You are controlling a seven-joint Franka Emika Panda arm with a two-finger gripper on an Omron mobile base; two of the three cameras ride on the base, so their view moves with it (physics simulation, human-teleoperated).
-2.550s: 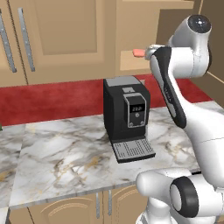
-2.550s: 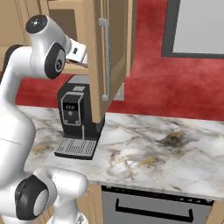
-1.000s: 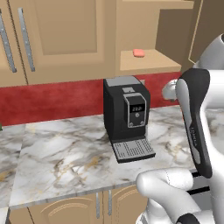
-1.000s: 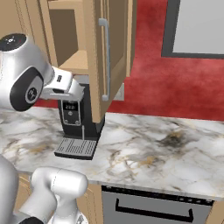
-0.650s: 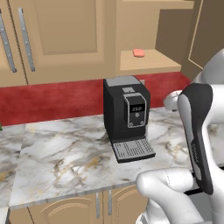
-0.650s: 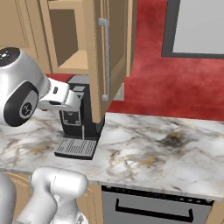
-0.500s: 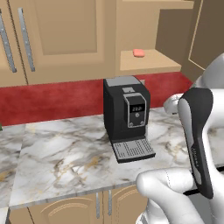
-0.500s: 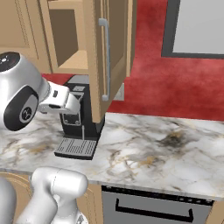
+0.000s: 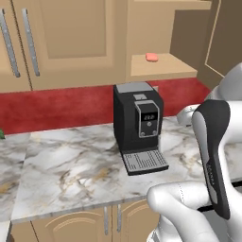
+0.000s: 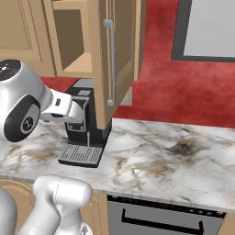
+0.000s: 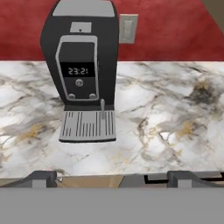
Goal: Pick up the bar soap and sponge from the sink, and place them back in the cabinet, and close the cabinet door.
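The salmon-pink bar soap (image 9: pixel 151 57) lies on the shelf of the open tan cabinet (image 9: pixel 163 67). The cabinet door (image 10: pixel 112 59) stands swung open, its silver bar handle (image 10: pixel 109 62) facing me. My gripper (image 11: pixel 113 178) is open with nothing between its fingertips (image 11: pixel 43 177). It hangs low over the marble counter and looks at the black coffee machine (image 11: pixel 85 65). In the right base view my hand (image 10: pixel 69 108) sits just left of that machine, below the shelf. The sponge and the sink are out of view.
The coffee machine (image 9: pixel 139 123) stands on the marble counter (image 9: pixel 66 165) under the open cabinet. Closed upper doors (image 9: pixel 28 42) are to the left. An oven front (image 10: pixel 160 215) lies below the counter at right. A wall outlet (image 11: pixel 127 28) is behind the machine.
The arm has come down from the cabinet shelf to counter height in front of the coffee machine. The bar soap stays on the shelf. The gripper stays open.
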